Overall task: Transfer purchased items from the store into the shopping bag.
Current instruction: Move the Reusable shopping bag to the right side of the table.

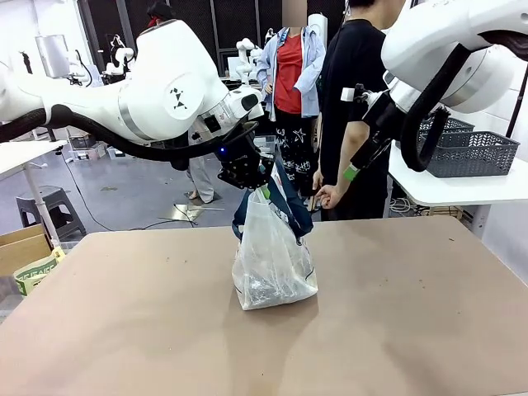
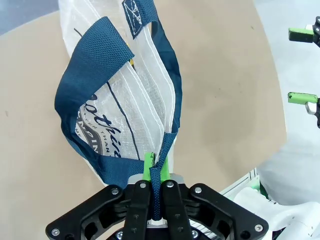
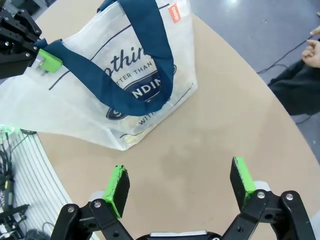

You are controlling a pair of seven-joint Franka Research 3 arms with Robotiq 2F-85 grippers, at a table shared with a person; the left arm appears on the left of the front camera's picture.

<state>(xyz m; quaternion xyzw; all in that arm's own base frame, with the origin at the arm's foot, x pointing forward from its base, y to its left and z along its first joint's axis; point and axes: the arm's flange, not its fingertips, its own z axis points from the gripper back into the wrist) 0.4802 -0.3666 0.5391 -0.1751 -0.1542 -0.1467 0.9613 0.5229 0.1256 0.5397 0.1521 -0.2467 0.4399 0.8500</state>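
Mid-table: shopping bag hangs from left gripper; table edges free.

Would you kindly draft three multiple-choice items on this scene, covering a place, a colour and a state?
1. Where does the shopping bag stand?
A. on the brown table
B. on the floor
C. inside a grey basket

2. What colour are the bag's strap handles?
A. red
B. navy blue
C. yellow

3. How do the two pincers stand?
A. both open
B. left open, right shut on a strap
C. left pincer shut on a strap, right pincer open

Answers:
1 A, the front view shows its base on the tabletop.
2 B, both wrist views show navy straps.
3 C, the strap runs between the left pads, while the right pads stand wide apart, holding nothing.
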